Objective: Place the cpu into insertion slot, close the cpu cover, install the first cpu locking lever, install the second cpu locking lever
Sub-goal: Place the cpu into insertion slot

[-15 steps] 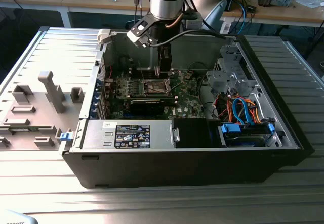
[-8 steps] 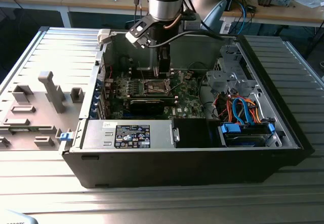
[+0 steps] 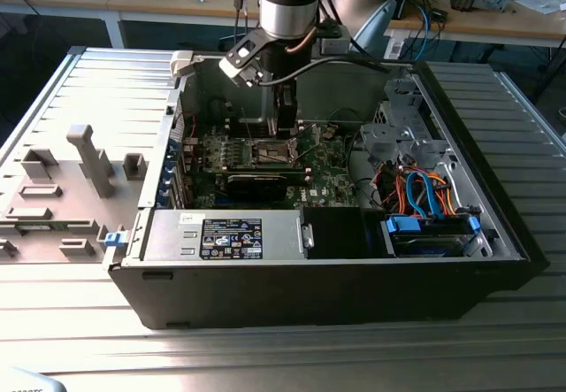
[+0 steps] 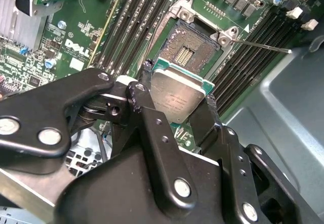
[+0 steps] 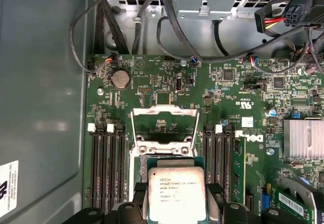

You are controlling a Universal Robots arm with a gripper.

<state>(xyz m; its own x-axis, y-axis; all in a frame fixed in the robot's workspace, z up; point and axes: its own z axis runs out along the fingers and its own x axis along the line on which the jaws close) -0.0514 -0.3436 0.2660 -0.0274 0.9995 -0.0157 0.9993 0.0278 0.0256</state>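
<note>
Now, your black gripper [image 4: 178, 85] clamps the small square silvery-tan cpu [image 4: 177, 97] just above the dark, metal-rimmed insertion slot [image 4: 188, 52], not yet seated. The thin silver-frame cpu cover [image 5: 164, 112] stands open beside it, so all four steps look undone.

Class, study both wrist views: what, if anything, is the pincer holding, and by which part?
The pincer holds the cpu by two opposite side edges, over the open insertion slot.
</note>
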